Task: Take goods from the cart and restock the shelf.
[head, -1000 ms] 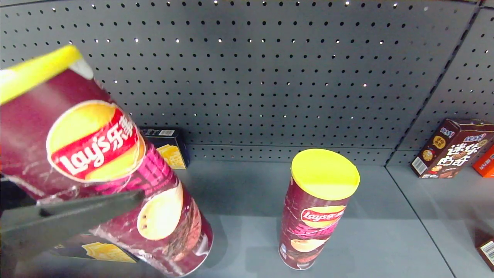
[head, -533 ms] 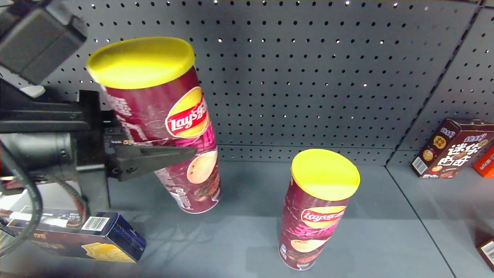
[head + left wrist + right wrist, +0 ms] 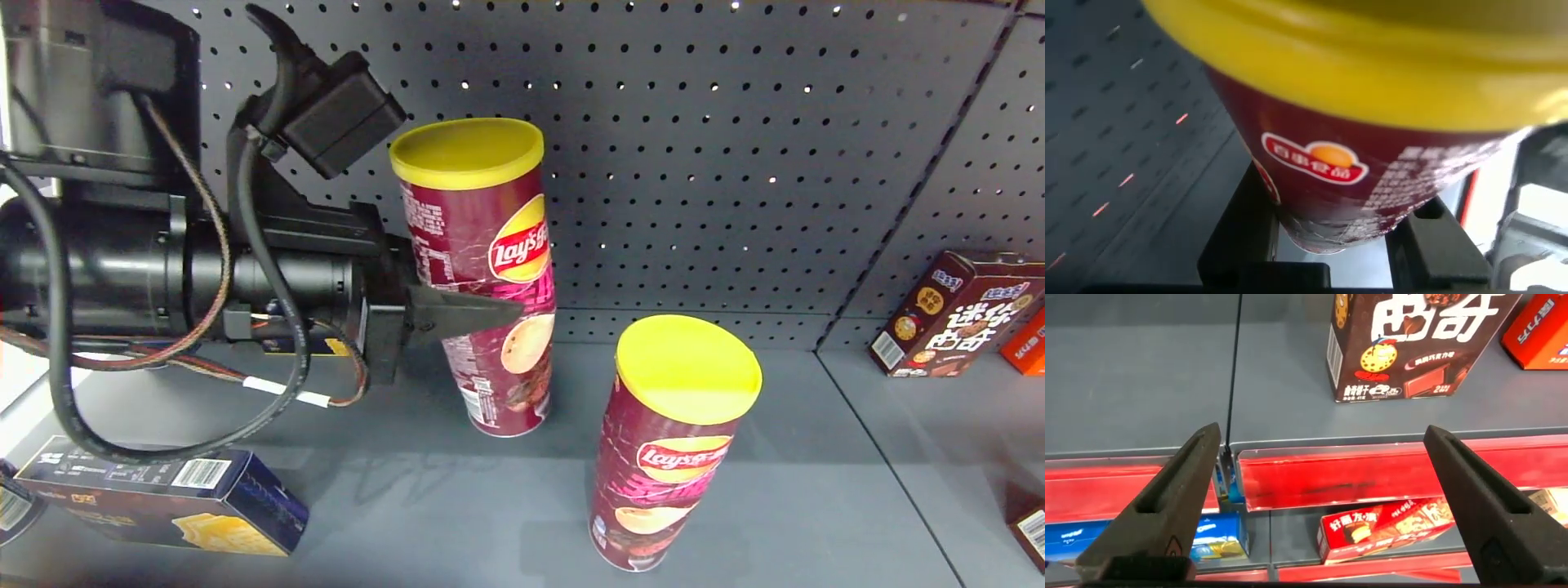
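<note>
My left gripper (image 3: 478,314) is clamped on a chip can (image 3: 473,220), slightly tilted, behind and left of the standing can (image 3: 669,457) on the shelf (image 3: 816,506), near the pegboard wall (image 3: 694,163). Bare shelf runs right of the standing can to a brown box (image 3: 955,314). My right gripper (image 3: 1323,437) gapes wide, empty.

**Head view:** from above and in front of the held chip can (image 3: 482,278), facing forward and down at the shelf (image 3: 735,506) and the pegboard (image 3: 694,163). A brown cookie box (image 3: 955,314) stands well right of the can.

**Left wrist view:** hard against the same can, looking along its side below the yellow lid (image 3: 1372,73).

**Right wrist view:** well right of the can, looking down on that brown cookie box (image 3: 1413,343) from near.
</note>
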Motion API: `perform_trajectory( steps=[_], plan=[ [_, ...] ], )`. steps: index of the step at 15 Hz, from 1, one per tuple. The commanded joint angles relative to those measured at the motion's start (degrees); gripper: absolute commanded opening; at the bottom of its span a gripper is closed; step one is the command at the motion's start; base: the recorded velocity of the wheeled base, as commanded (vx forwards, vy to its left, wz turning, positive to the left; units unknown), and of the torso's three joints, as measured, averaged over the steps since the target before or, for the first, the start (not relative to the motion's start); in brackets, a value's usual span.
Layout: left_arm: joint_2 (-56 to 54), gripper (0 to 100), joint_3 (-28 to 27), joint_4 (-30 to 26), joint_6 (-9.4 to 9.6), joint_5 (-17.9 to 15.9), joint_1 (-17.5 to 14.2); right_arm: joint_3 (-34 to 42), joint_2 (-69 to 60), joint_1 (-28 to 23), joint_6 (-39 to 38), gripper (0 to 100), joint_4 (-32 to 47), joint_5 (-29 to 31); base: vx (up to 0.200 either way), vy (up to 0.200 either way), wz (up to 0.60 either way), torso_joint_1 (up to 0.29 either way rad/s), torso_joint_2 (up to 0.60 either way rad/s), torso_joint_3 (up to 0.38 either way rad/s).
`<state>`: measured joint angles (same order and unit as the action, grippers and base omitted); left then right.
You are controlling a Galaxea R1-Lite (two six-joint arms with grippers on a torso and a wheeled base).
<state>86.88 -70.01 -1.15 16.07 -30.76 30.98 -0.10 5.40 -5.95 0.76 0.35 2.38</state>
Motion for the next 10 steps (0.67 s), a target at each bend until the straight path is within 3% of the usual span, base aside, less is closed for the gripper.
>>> perform_trajectory(
  steps=[1, 2, 4, 5, 10],
  plan=[
    [4.35, 0, -0.13, 2.73, -1.83, -2.64, -0.04, 0.01, 0.14, -0.03, 0.04, 100, 0.00, 0.00, 0.000, 0.000, 0.00, 0.000, 0.00, 0.000],
    [6.02, 0, -0.13, 4.57, -2.00, -3.61, -0.21, 0.01, 0.14, -0.03, 0.04, 100, 0.00, 0.00, 0.000, 0.000, 0.00, 0.000, 0.00, 0.000],
    [6.90, 0, 1.37, 8.35, -2.00, -10.11, -0.39, 0.01, 0.14, 0.06, 0.04, 100, 0.00, 0.00, 0.000, 0.000, 0.00, 0.000, 0.00, 0.000],
    [8.04, 0, 1.81, 11.08, -1.92, -11.52, -0.48, 0.01, 0.14, -0.03, 0.04, 100, 0.00, 0.00, 0.000, 0.000, 0.00, 0.000, 0.00, 0.000],
    [13.93, 0, 0.84, 13.45, 0.98, -11.69, -0.39, 0.01, 0.14, 0.06, 0.04, 100, 0.00, 0.00, 0.000, 0.000, 0.00, 0.000, 0.00, 0.000]
  ],
)
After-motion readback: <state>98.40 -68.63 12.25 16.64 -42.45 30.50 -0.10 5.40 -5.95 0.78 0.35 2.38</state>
